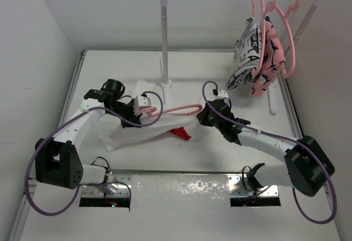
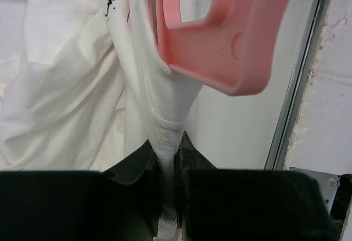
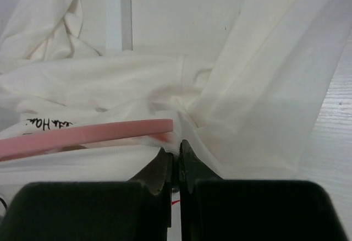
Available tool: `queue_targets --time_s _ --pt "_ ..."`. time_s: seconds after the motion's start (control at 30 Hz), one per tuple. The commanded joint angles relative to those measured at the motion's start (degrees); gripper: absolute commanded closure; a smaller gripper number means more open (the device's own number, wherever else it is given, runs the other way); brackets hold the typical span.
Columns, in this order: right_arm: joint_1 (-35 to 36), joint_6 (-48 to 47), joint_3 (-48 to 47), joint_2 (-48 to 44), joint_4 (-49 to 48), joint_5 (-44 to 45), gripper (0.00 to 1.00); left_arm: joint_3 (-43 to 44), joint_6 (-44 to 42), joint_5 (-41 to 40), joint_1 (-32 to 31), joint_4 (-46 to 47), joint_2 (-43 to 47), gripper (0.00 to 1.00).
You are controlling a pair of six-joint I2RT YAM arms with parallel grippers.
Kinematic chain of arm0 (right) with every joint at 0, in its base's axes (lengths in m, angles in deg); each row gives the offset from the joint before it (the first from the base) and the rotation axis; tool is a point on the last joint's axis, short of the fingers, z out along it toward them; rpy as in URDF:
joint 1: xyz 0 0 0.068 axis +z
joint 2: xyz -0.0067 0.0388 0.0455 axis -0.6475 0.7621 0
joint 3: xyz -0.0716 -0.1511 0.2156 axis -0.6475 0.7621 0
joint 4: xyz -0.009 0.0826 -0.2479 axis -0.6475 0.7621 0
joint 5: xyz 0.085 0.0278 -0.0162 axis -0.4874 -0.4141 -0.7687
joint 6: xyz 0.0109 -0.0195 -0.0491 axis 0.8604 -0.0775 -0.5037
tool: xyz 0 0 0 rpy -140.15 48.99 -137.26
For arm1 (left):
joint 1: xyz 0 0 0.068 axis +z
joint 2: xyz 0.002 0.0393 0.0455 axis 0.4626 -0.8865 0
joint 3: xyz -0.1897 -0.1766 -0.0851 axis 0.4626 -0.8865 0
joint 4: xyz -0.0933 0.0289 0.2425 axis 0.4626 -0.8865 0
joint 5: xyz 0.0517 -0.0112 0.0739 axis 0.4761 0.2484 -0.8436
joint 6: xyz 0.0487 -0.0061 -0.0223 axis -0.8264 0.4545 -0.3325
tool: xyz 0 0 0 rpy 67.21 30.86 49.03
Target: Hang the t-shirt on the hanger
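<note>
On the white desk (image 1: 187,65), seen from above, a clothes rack (image 1: 164,43) stands at the far side. Spare hangers (image 1: 286,32) hang at the right end of its rail with a black-and-white garment (image 1: 245,54) and a pink-and-navy garment (image 1: 267,65). Only this view shows them.

The t-shirt (image 1: 148,131) is stretched in a crumpled band across the middle of the desk, between the two arms. Its red print (image 1: 180,133) peeks out at the lower edge. The pink hanger (image 1: 176,109) lies along the top of the band, hook toward the left arm.

The left gripper (image 1: 140,108) sits at the hook end. Its wrist camera shows what the top view cannot: the left gripper (image 2: 168,180) is pinching the ribbed collar (image 2: 165,114), and the hanger (image 2: 231,48) pokes out through the neck opening just above.

The right gripper (image 1: 208,114) is at the other end of the hanger. In its own camera the right gripper (image 3: 177,158) is pressed together, with a thin fold of the t-shirt (image 3: 264,87) caught at the tips. The hanger's arm (image 3: 82,133) ends just left of the fingers, lying among the cloth.
</note>
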Motion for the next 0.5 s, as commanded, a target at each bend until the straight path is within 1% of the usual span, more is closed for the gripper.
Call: queue_targets --time_s 0.0,0.1,0.17,0.2,0.23,0.27,0.3,0.4,0.47 --pt "-1.8 -4.4 -1.5 -1.6 6.5 10.2 1.00 -0.8 -3.0 -6.8 0.1 -2.8 2.2 1.00" --pt "-2.6 -8.0 -2.9 -1.6 8.7 11.5 1.00 -1.6 -7.4 -8.1 -0.3 -4.8 2.7 1.00" --pt "-3.0 -9.9 -5.6 -1.0 11.9 12.4 1.00 -1.6 -9.8 -8.7 -0.6 -7.1 2.8 1.00" --pt "-3.9 -10.7 -6.6 0.3 15.3 11.5 1.00 -1.2 -11.7 -8.3 -0.6 -7.8 3.0 1.00" --pt "-4.3 -11.0 -7.5 1.0 16.7 10.7 1.00 -0.7 -12.2 -7.4 -0.5 -8.4 3.2 1.00" --pt "-4.5 -11.3 -8.5 1.6 18.0 10.0 1.00 0.5 -12.1 -6.3 -0.2 -8.7 3.4 1.00" --pt "-4.5 -11.7 -8.6 2.3 18.0 9.3 1.00 1.1 -11.2 -3.1 -0.1 -8.8 3.5 1.00" --pt "-5.0 -9.8 -6.9 2.7 17.1 6.4 1.00 3.5 -9.1 1.2 -0.1 -9.1 2.7 1.00" --pt "-6.4 -8.6 -5.3 2.6 15.9 3.6 1.00 4.6 -8.9 1.4 -0.1 -9.7 2.4 1.00"
